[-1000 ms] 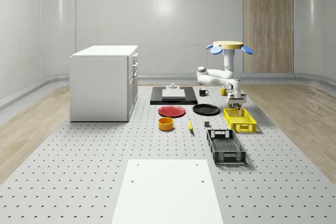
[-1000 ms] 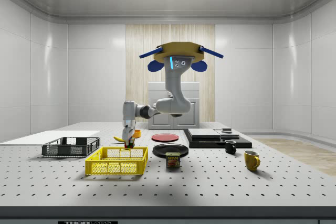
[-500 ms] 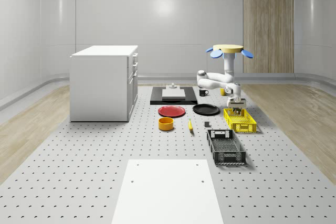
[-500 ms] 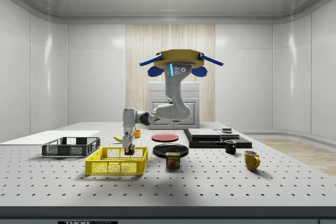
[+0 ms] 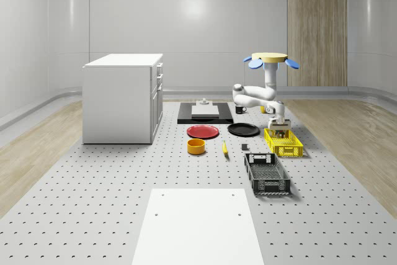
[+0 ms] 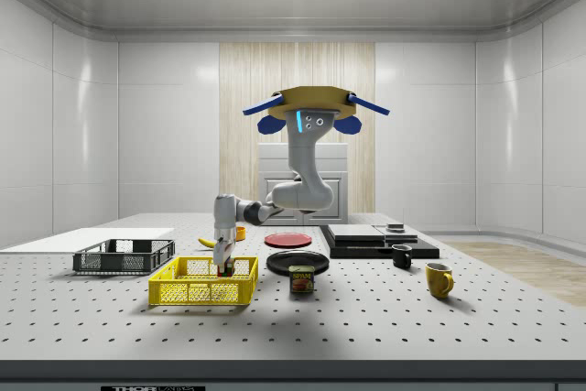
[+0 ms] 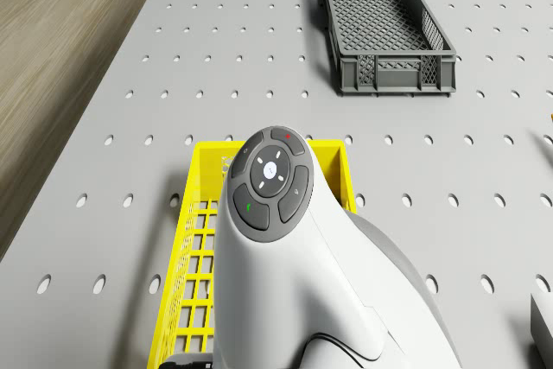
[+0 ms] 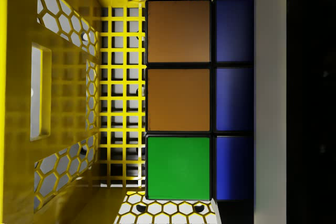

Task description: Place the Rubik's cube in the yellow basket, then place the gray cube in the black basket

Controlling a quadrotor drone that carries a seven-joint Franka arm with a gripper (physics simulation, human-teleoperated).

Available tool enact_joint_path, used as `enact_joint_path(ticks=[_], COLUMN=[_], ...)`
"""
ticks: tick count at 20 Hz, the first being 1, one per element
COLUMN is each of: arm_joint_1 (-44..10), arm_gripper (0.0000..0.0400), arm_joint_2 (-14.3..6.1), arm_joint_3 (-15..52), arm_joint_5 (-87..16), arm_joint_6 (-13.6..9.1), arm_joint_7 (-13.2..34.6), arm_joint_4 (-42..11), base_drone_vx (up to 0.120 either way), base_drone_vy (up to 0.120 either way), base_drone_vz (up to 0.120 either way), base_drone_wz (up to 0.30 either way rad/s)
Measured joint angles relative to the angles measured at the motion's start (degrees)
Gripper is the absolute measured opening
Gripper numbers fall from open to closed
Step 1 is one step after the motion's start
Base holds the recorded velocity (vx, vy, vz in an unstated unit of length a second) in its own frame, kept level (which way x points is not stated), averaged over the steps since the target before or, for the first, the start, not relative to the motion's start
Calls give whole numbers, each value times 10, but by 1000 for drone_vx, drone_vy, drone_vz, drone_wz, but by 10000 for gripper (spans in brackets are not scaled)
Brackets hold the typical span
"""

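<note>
Our gripper (image 5: 280, 130) is down inside the yellow basket (image 5: 291, 151), clamped on the Rubik's cube (image 8: 178, 100). In the wrist view the cube's blue side lies against a finger, and two orange squares and one green one face the camera above the basket's mesh floor.

We can read "SPAM" on the can (image 6: 301, 279) standing on the surface just beside the yellow basket.

We count two baskets. The yellow one is toward the surface's edge at the whole-scene view's right. The black basket (image 5: 273, 185) lies apart from it, nearer the front edge. There are two plates, one red (image 5: 203, 131) and one black (image 5: 243, 130). There are also two mugs, one black (image 6: 401, 256) and one yellow (image 6: 439, 279). We see one orange bowl (image 5: 196, 146), one banana (image 5: 224, 148) and one white cabinet (image 5: 124, 97). The gray cube (image 5: 203, 100) sits on the surface between the banana and the yellow basket.

The drone (image 5: 270, 58) hovers beside the yellow basket, its arm bent down into it. A second ago the drone was higher and the gripper was at the basket's rim. Since half a second ago the gripper has sunk slightly deeper.
</note>
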Motion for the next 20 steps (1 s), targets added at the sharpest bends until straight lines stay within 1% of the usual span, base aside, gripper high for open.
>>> enact_joint_path(ticks=[14, 17, 20], arm_joint_1=[-10, -11, -8], arm_gripper=[325, 365, 383], arm_joint_2=[6, 9, 10], arm_joint_3=[-58, -64, -54], arm_joint_5=[-56, -62, -54], arm_joint_6=[16, 16, 11], arm_joint_7=[0, -1, -1], arm_joint_4=[17, 19, 15], base_drone_vx=[0, 0, 0], base_drone_vy=[0, 0, 0], base_drone_vz=[0, 0, 0], base_drone_wz=[0, 0, 0])
